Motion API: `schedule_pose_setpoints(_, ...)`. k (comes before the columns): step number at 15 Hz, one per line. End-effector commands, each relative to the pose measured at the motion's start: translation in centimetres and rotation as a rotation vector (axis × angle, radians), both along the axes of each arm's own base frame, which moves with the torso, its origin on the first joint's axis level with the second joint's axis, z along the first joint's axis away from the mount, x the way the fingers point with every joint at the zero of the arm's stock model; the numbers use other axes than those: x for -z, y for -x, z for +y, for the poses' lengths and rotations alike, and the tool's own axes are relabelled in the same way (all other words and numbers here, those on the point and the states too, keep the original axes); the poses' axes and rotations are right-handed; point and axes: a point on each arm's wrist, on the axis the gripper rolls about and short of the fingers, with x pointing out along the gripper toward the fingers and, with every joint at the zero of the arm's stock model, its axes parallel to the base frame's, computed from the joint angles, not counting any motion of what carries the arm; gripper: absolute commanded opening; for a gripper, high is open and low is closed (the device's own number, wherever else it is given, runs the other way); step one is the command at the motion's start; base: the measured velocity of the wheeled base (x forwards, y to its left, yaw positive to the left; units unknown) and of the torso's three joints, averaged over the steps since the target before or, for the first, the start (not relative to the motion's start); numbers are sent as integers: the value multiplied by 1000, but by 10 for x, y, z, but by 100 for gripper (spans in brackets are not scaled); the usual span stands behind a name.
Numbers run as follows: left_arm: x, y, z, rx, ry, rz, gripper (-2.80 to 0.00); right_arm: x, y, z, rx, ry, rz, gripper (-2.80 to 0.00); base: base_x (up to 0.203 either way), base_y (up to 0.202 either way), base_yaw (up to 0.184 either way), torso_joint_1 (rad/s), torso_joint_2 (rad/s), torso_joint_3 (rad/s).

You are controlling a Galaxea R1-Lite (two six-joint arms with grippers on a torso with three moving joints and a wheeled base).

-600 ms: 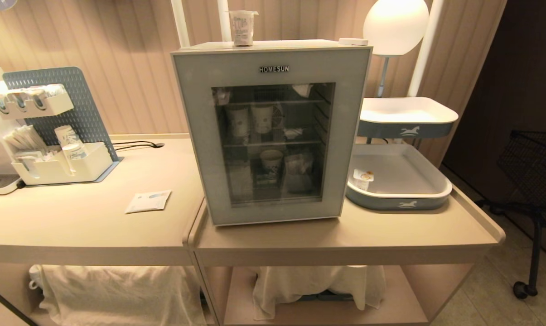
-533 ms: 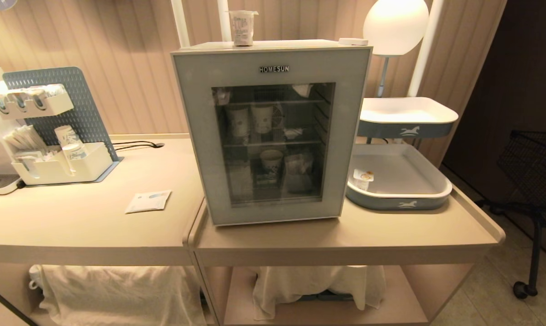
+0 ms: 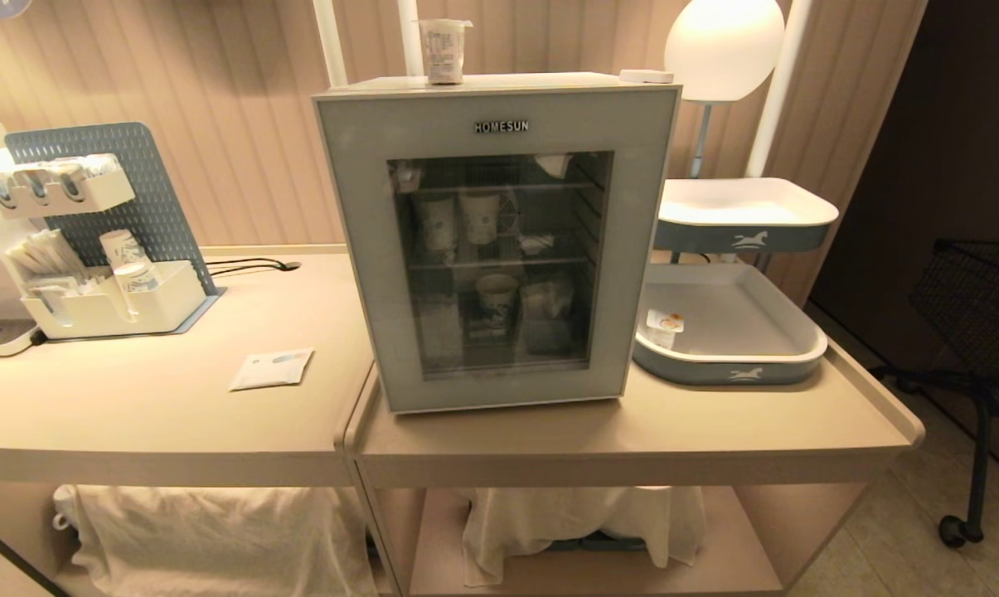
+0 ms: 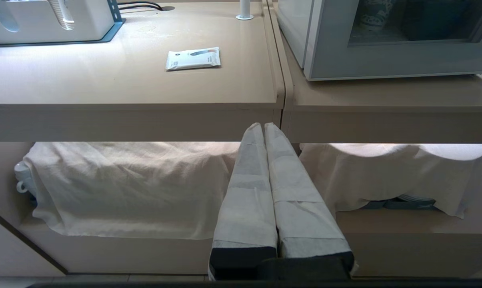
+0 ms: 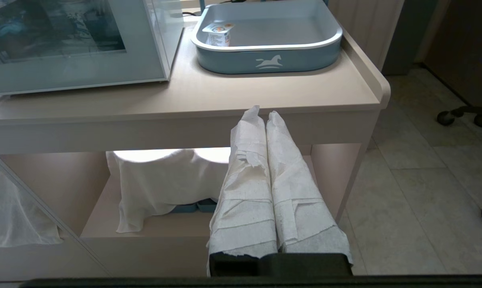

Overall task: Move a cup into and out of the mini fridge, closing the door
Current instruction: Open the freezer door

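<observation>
Cup (image 3: 444,50) stands upright on top of the mini fridge (image 3: 499,240), toward its back edge. Door (image 3: 366,249) closed. Fridge sits on worktop (image 3: 715,423). Left tool (image 4: 264,128) and right tool (image 5: 263,114) both pressed together, empty, below worktop edge.

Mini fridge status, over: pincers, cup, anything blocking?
Both pincers, left and right, shut, empty, parked below counter edge. Cup upright atop mini fridge. Door closed; nothing blocking it.
</observation>
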Motion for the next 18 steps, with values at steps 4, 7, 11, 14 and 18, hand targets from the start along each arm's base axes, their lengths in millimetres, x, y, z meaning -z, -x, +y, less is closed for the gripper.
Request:
schedule_pose_setpoints(4, 0, 0, 0, -2, 0, 1, -280, 0, 0, 0, 0, 1, 1, -280, 0, 0, 0, 0, 0, 0)
schedule_pose_setpoints(7, 0, 0, 0, -3, -11, -2, -280, 0, 0, 0, -1, 1, 1, -280, 0, 0, 0, 0, 0, 0)
schedule_pose_setpoints(11, 0, 0, 0, -2, -9, -2, -280, 0, 0, 0, -1, 1, 1, -280, 0, 0, 0, 0, 0, 0)
schedule_pose_setpoints(14, 0, 0, 0, -1, -7, -2, -280, 0, 0, 0, -1, 1, 1, -280, 0, 0, 0, 0, 0, 0)
schedule_pose_setpoints(18, 0, 0, 0, -3, -4, -2, -280, 0, 0, 0, -1, 1, 1, -280, 0, 0, 0, 0, 0, 0)
